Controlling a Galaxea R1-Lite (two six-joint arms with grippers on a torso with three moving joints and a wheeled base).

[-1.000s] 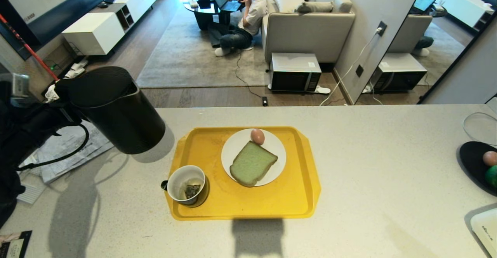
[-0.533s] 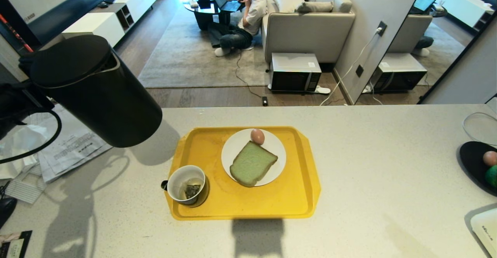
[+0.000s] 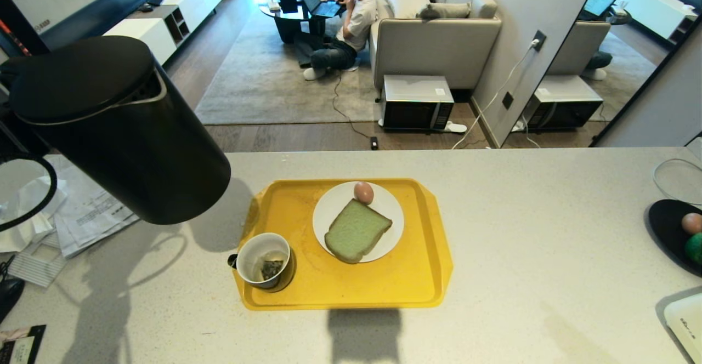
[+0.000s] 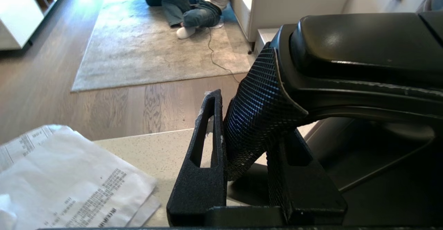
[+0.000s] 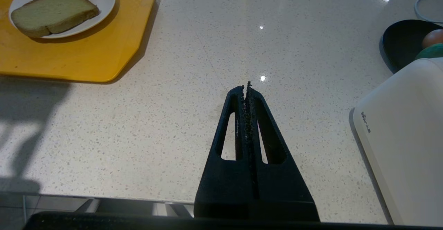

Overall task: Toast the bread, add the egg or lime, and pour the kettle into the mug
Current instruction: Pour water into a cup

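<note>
The left claw (image 4: 242,160) is clamped on the textured black loop handle of the tall matte black electric kettle (image 3: 118,134), which hangs tilted in the air off the yellow plastic tray's (image 3: 422,282) left side, above the speckled white table (image 3: 548,254). On that tray, at its front left corner, stands the short black mug with a white inside (image 3: 262,260) — something dark lies in it. Behind and right of the mug, still on the tray, a white plate (image 3: 329,210) carries the pale green bread slice (image 3: 356,231) with the pinkish-brown egg (image 3: 363,192) touching its far edge. The right claw (image 5: 247,91) — fingers pressed together, empty — hangs low over the table to the tray's right.
</note>
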